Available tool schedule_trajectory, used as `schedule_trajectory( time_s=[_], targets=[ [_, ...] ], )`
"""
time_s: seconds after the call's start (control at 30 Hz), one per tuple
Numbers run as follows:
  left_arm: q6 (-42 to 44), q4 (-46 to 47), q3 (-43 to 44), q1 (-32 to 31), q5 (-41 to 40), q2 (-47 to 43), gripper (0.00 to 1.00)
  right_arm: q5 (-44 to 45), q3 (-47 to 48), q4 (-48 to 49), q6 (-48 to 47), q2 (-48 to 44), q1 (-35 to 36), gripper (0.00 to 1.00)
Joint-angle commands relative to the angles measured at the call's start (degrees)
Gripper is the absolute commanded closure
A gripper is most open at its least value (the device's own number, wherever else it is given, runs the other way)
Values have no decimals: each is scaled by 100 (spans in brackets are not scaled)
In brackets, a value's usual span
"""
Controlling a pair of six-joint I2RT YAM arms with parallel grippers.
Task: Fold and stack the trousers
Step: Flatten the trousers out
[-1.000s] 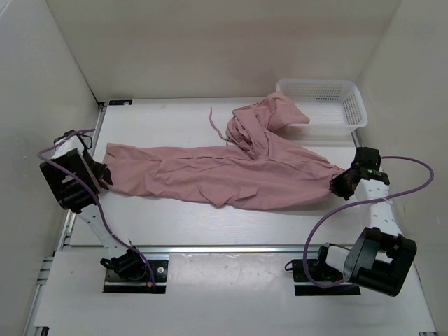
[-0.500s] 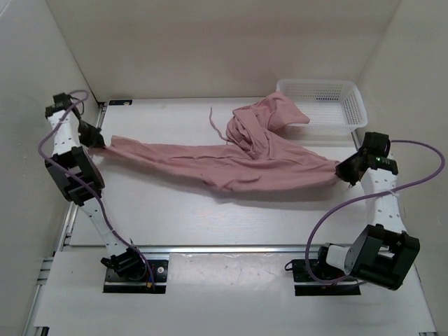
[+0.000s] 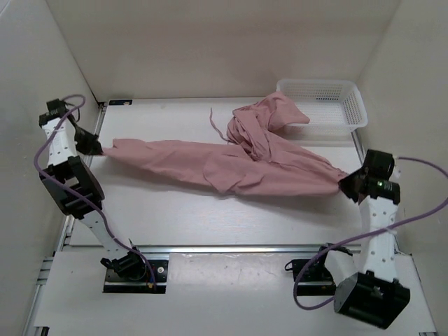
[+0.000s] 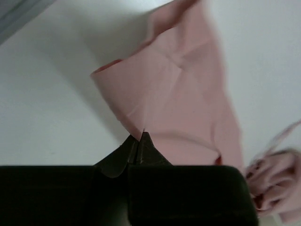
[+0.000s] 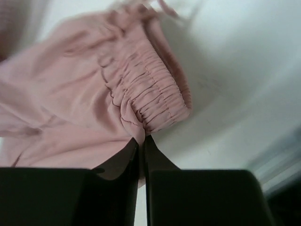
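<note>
The dusty-pink trousers [image 3: 224, 164] stretch across the white table from left to right, with a bunched heap and a loose drawstring near the back middle. My left gripper [image 3: 96, 148] is shut on the trouser leg's hem [image 4: 141, 103] at the far left. On the right, the gathered elastic cuff [image 5: 155, 99] is pinched in my right gripper [image 3: 344, 185], which is shut on it. Both wrist views show cloth caught between closed jaws, at the left gripper [image 4: 139, 137] and the right gripper [image 5: 141, 140].
A white mesh basket [image 3: 353, 112] stands at the back right; part of the bunched cloth lies against its left rim. White walls close in the left, back and right sides. A metal rail [image 3: 210, 247] runs along the near edge.
The left gripper closed on the hem and moved back and left. The right gripper lifted the cuff. The trousers went from lying slack to stretched out narrower.
</note>
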Motion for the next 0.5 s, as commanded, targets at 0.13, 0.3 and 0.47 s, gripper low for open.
schedule_trajectory(
  time_s=[0.13, 0.3, 0.47],
  targets=[
    [345, 163, -1100, 248, -516, -336, 28, 734, -444, -1452, 372, -993, 109, 18],
    [538, -65, -354, -208, -772, -284, 10, 883, 461, -1121, 206, -607, 109, 1],
    [960, 84, -161, -1165, -368, -20, 79, -403, 823, 188, -366, 191, 451, 77]
  ],
)
